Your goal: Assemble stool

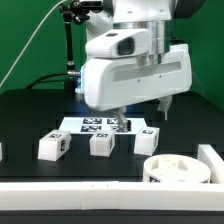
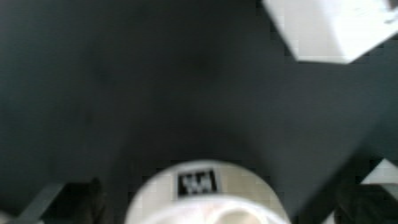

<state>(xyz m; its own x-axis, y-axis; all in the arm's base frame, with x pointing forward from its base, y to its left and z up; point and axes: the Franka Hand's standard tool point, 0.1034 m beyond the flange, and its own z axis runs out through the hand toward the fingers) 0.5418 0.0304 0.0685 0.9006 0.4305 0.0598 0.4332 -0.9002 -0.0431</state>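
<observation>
The round white seat (image 1: pixel 180 170) lies at the front on the exterior view's right, with a square tag on its side. In the wrist view the seat (image 2: pixel 199 200) shows blurred and close, with its tag facing the camera. Three short tagged legs (image 1: pixel 52 146) (image 1: pixel 102 144) (image 1: pixel 147 140) stand in a row on the black table. My gripper (image 1: pixel 142 114) hangs open and empty above the table, close to the round seat. In the wrist view my gripper (image 2: pixel 210 208) shows dark fingers (image 2: pixel 54 200) far apart on either side of the seat.
The marker board (image 1: pixel 92 124) lies flat behind the legs. A long white border rail (image 1: pixel 90 198) runs along the front and turns up on the exterior view's right. A blurred white block (image 2: pixel 334 28) shows in the wrist view; I cannot tell what it is.
</observation>
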